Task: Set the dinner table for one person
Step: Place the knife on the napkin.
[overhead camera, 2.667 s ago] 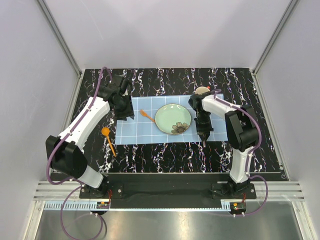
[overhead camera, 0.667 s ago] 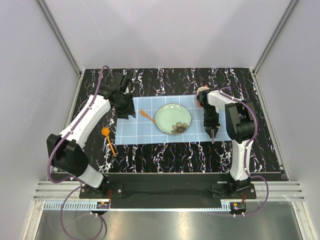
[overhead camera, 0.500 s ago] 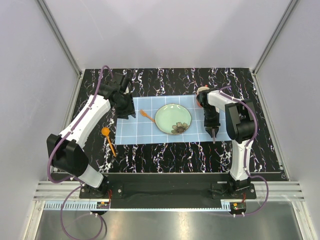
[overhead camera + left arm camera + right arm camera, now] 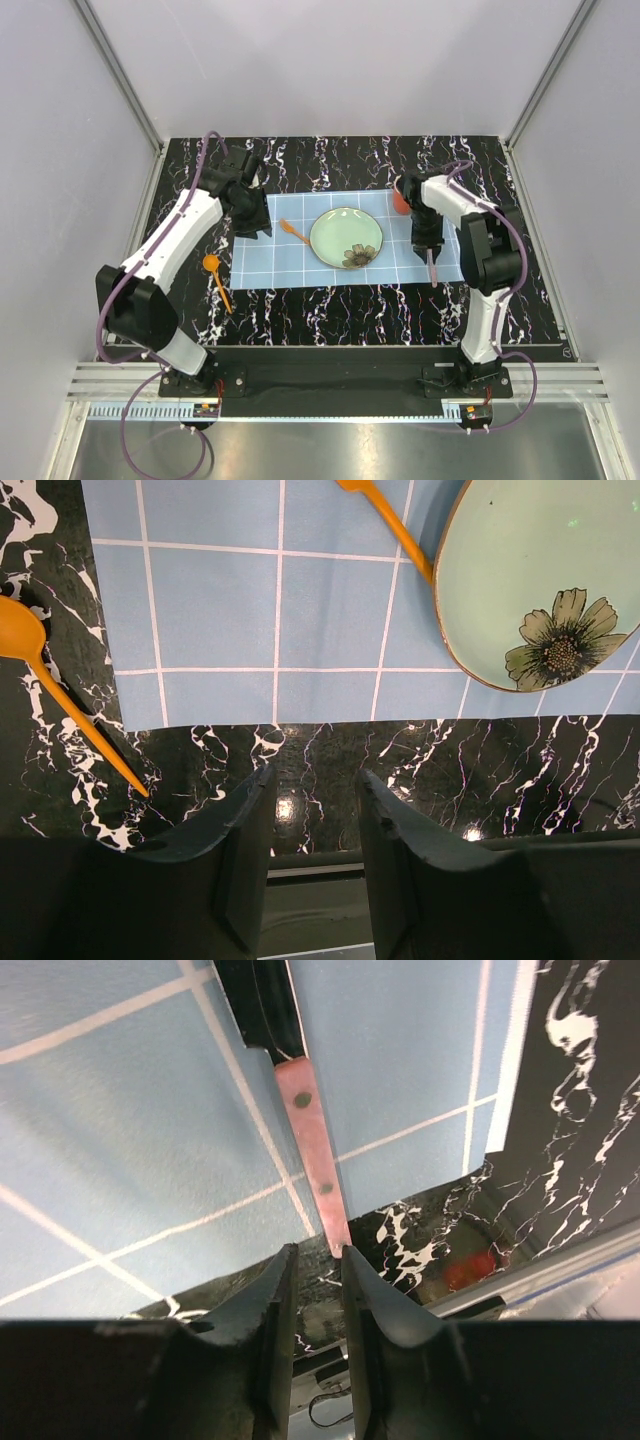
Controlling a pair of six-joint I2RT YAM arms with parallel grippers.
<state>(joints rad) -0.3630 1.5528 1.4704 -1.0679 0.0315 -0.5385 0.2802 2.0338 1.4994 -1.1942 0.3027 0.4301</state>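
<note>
Looking down from the top external camera, the dinner table spreads glossy black with white veins under both arms. A light blue placemat lies across its middle. A pale green plate with a painted flower sits at the mat's centre. An orange fork lies just left of it on the mat, and an orange spoon rests on bare marble off the mat's left edge. The left gripper hangs over the mat's left end; from this view I cannot tell how its jaws stand. The right gripper is over the mat's right end, a pink-handled knife pointing from it toward the near edge. An orange-red cup stands just behind that arm.

Seen from the left wrist, the left gripper has its jaws spread with nothing between them. Beyond the fingertips lie a strip of the dinner table, then the placemat, with the spoon at left and the fork touching the plate at right.

Seen from the right wrist, the right gripper has its jaws nearly together, holding nothing, by the end of the knife, which lies on the placemat. The dinner table shows at right.
</note>
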